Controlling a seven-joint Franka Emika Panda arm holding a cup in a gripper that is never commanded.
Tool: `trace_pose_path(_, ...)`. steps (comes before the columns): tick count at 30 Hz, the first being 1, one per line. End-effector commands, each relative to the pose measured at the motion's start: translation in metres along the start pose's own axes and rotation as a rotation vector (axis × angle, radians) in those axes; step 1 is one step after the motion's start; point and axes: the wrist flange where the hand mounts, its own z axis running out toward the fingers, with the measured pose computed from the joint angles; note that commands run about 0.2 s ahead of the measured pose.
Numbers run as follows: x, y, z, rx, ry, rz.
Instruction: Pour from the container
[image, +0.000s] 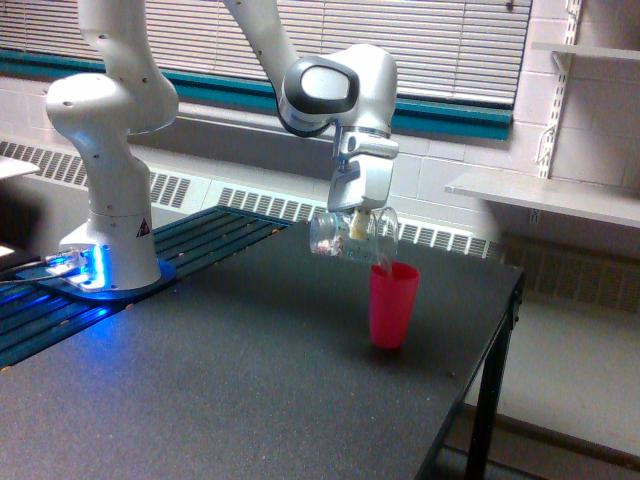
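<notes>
My gripper (360, 224) is shut on the container (348, 236), a small clear cup tipped on its side with its mouth toward the exterior view's right. A few brownish-pink pieces show faintly through its wall. Its mouth hangs just above the rim of the pink plastic cup (392, 305), which stands upright on the dark table (230, 390). A thin pale stream or piece shows between the mouth and the pink cup's rim.
The arm's white base (110, 190) stands at the exterior view's left with a blue light at its foot. The table's edge and leg (487, 400) run down the right. A white shelf (550, 195) juts from the wall beyond.
</notes>
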Motion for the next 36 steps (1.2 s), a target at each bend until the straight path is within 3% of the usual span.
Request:
trace_pose_path(1,-0.0007,-0.0067,-0.0033,-0.018,0.001,-0.048)
trace_pose_path(19,0.0047,-0.0087,-0.0061,-0.035,0.000,-0.073)
trace_pose_path(36,0.0039,-0.0001,-0.0098,-0.008,0.007,-0.053)
